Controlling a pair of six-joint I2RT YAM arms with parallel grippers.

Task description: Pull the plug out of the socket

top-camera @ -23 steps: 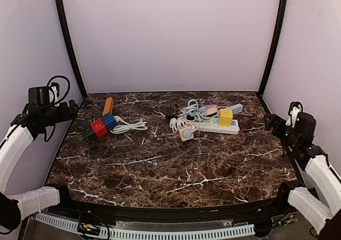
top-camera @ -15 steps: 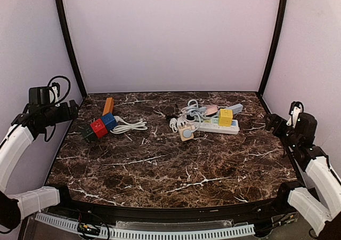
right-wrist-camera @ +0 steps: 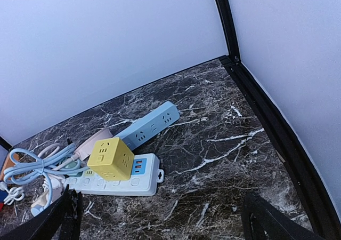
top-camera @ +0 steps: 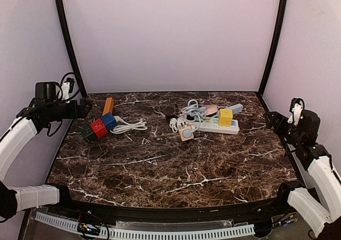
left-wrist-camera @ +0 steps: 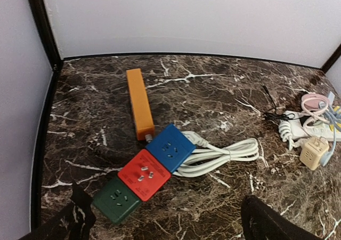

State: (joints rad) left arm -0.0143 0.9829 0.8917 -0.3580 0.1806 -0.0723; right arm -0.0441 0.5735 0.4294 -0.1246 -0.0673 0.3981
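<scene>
Top external view: both arms sit at the sides of the surface [top-camera: 176, 160]. Your left end effector [top-camera: 84, 109] is over the left edge and your right end effector [top-camera: 270, 120] is over the right edge. Neither touches anything.
Left end effector: jaws wide, nothing between them. Its wrist view looks down on the green cube [left-wrist-camera: 117, 199], red cube [left-wrist-camera: 144, 175] and blue cube [left-wrist-camera: 169, 146] joined in a row. An orange bar [left-wrist-camera: 140, 102] lies behind them and a white cord [left-wrist-camera: 218, 156] is coiled beside them.
Right end effector: jaws wide and holding nothing, well apart from the cluster at back right.
Task's thing: probably in the group of joined cubes at left. The yellow cube [right-wrist-camera: 110, 158] sits on the white strip [right-wrist-camera: 120, 182] as if plugged in. A blue strip [right-wrist-camera: 149, 125] lies just behind it, and a beige adapter [left-wrist-camera: 314, 152] lies near the strip's far end among loose cords [right-wrist-camera: 32, 162].
Done: nothing that shows. The cubes at left are still joined, and no arm has reached them.
Left: the whole job, by my reading. You need to approach, steady the joined cubes at left, grip the plug there and pull it free.
Unclear: you cannot tell from here whether other plugs in the tangle are seated too.
</scene>
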